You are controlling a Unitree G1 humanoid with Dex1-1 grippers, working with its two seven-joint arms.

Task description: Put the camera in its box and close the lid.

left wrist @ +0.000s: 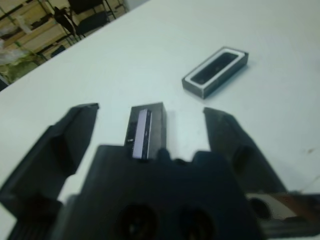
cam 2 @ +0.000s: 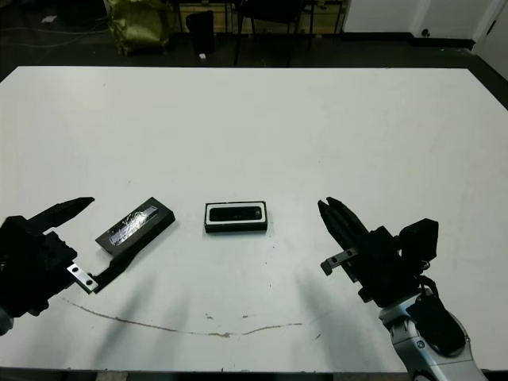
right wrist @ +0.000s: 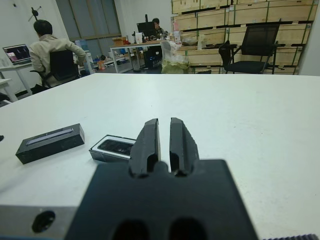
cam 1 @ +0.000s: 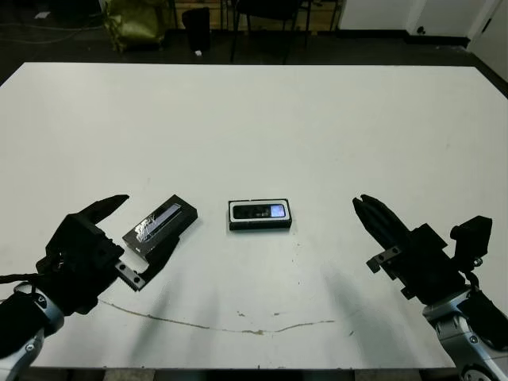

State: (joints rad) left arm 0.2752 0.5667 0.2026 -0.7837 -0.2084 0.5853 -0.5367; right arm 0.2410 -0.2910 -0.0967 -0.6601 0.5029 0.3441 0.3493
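The box [cam 1: 259, 226], a shallow black tray with a white lining, sits at the table's middle. The camera [cam 1: 260, 212] lies flat inside it, its bluish screen facing up. To the left lies the lid [cam 1: 163, 218], a black cover with a glossy strip, angled on the table. My left gripper [cam 1: 145, 230] is open, held in the air near the lid's near end [left wrist: 146, 127], not touching it. My right gripper [cam 1: 361, 203] is shut on nothing, right of the box, pointing towards it. The right wrist view shows the box [right wrist: 114, 148] and the lid [right wrist: 50, 142] beyond its fingertips.
A thin brownish mark [cam 1: 238, 325] runs across the table near its front edge. Beyond the far edge are chairs and a yellow-green bag [cam 1: 135, 20]. A seated person [right wrist: 47, 47] shows far behind the table.
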